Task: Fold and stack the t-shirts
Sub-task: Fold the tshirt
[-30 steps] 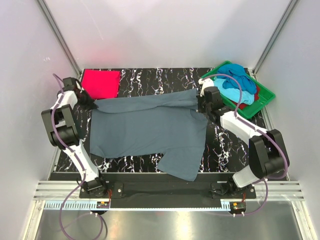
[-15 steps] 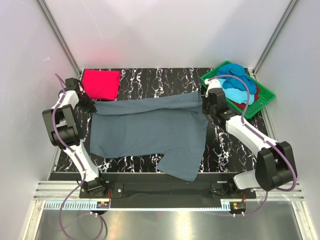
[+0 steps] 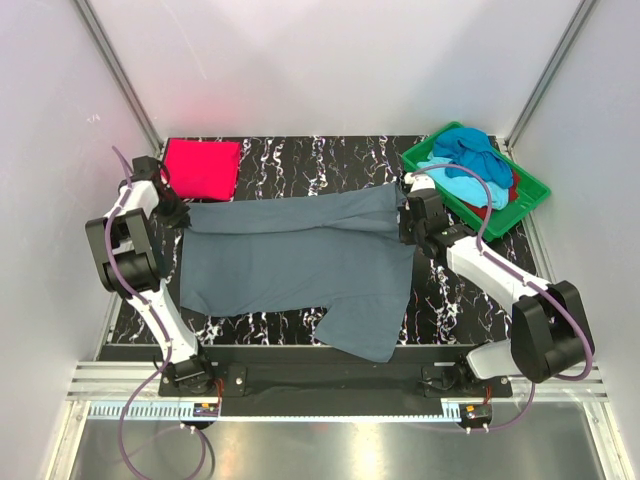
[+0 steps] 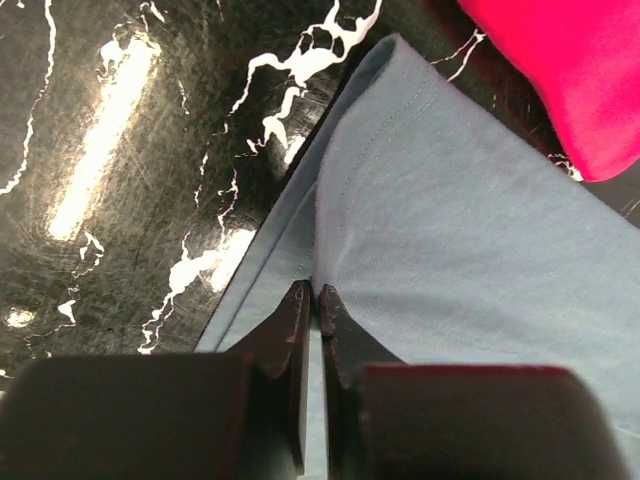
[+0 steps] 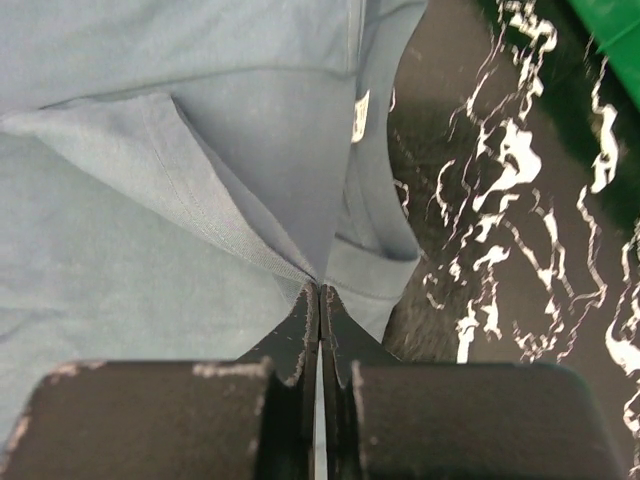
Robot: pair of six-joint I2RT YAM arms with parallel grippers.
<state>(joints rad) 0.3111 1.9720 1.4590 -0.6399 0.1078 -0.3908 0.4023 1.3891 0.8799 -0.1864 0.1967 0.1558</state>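
Note:
A slate grey-blue t-shirt (image 3: 300,265) lies spread across the black marbled table, its far edge folded over toward me as a band. My left gripper (image 3: 178,212) sits at the band's left end, and in the left wrist view it (image 4: 312,292) is shut on a fold of the shirt (image 4: 460,230). At the right end my right gripper (image 3: 404,218) is shut on the cloth; the right wrist view shows its tips (image 5: 319,288) pinching gathered layers of the shirt (image 5: 120,250) near a sleeve hem. A folded red-pink t-shirt (image 3: 203,167) lies at the far left.
A green tray (image 3: 530,190) at the far right holds turquoise (image 3: 470,185), dark blue (image 3: 470,148) and red (image 3: 505,195) shirts in a heap. White enclosure walls stand close on both sides. The grey-blue shirt's sleeve (image 3: 365,325) reaches past the near table edge.
My right gripper has pulled the shirt's far right corner a little toward me, and the folded band now lies flatter and wider. The left gripper has hardly moved.

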